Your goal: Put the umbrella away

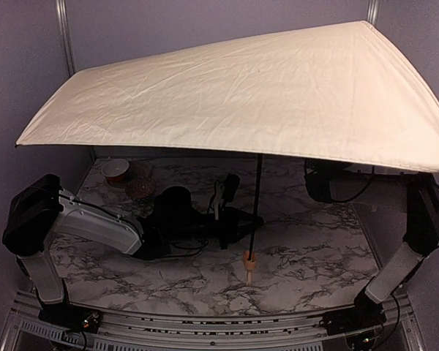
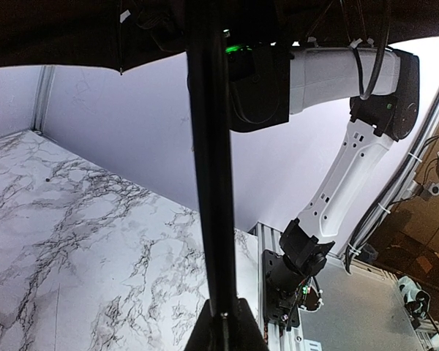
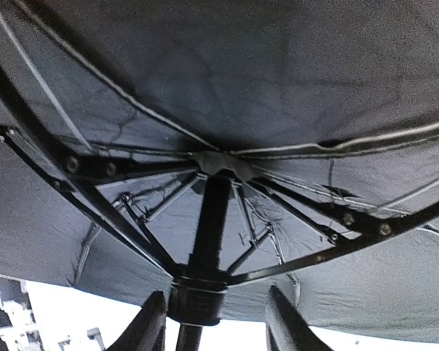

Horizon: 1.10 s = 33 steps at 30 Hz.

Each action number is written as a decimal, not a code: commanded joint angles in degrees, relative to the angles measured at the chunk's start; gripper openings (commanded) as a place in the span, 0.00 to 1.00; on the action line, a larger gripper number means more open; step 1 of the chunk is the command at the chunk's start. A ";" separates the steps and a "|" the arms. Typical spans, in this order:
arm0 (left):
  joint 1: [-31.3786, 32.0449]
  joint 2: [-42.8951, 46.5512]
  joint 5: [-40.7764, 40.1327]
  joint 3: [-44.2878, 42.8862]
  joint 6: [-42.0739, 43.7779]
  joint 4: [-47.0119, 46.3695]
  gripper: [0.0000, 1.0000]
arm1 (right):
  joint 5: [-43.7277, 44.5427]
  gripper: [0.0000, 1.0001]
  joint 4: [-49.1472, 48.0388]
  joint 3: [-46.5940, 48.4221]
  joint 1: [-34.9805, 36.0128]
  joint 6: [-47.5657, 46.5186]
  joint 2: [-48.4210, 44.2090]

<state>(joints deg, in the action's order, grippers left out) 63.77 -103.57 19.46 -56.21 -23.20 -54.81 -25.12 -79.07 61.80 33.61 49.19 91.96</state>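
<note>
The umbrella (image 1: 249, 88) is held open above the marble table (image 1: 314, 256), its cream canopy spread over both arms. Its thin black shaft (image 1: 257, 197) runs down to the tan wooden knob (image 1: 249, 263) hanging above the table. My left gripper (image 1: 254, 221) is shut on the shaft just above the knob; the left wrist view shows the shaft (image 2: 208, 183) rising out of the shut gripper (image 2: 223, 330). Under the canopy's black underside, my right gripper (image 3: 216, 325) is open, its fingers on either side of the runner (image 3: 197, 300). The left finger is close against the runner and the right finger stands apart from it.
A small bowl (image 1: 117, 170) and a round reddish woven object (image 1: 140, 189) sit at the back left of the table. The canopy hides the right gripper and wrist from above. The right arm's base and the metal frame (image 2: 278, 248) mark the table's near edge.
</note>
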 commanded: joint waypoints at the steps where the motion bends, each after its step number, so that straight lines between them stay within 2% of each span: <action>1: 0.31 0.37 0.09 -1.72 1.08 -4.17 0.00 | 0.18 0.34 -0.67 1.97 0.41 -0.82 0.50; 5: 0.32 0.47 0.22 -1.63 1.30 -4.17 0.00 | -0.48 0.07 0.04 2.75 0.41 -0.85 0.85; 8: 0.30 0.56 0.16 -1.39 1.43 -4.17 0.00 | -0.23 0.00 -0.20 2.30 0.27 -0.81 0.64; 19: 0.30 1.07 0.13 -0.88 2.05 -4.17 0.00 | -0.75 0.00 -0.08 2.02 0.07 -2.04 0.22; 20: 0.30 1.06 0.14 -0.84 2.14 -4.17 0.00 | -0.98 0.05 -0.27 2.16 0.08 -1.65 0.40; 22: 0.30 1.09 0.14 -0.79 2.11 -4.17 0.00 | -1.88 0.23 0.27 2.93 0.07 -1.16 0.77; 24: 0.30 1.09 0.14 -0.83 2.12 -4.17 0.00 | -2.20 0.29 0.77 3.61 0.05 -0.78 1.01; 26: 0.30 1.09 0.14 -0.84 2.22 -4.17 0.00 | -1.54 0.25 0.49 3.28 0.02 -0.45 1.07; 30: 0.30 1.18 0.20 -0.83 2.31 -4.17 0.00 | -1.12 0.01 0.92 2.97 0.02 -1.03 0.68; 33: 0.30 1.26 0.22 -0.83 2.46 -4.12 0.00 | -0.95 0.00 0.43 2.36 0.01 -1.18 0.27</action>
<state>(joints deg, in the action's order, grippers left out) 63.61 -103.57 18.39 -56.18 -23.51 -54.54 -26.28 -78.37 63.09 33.85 49.54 92.58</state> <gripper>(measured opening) 0.041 0.141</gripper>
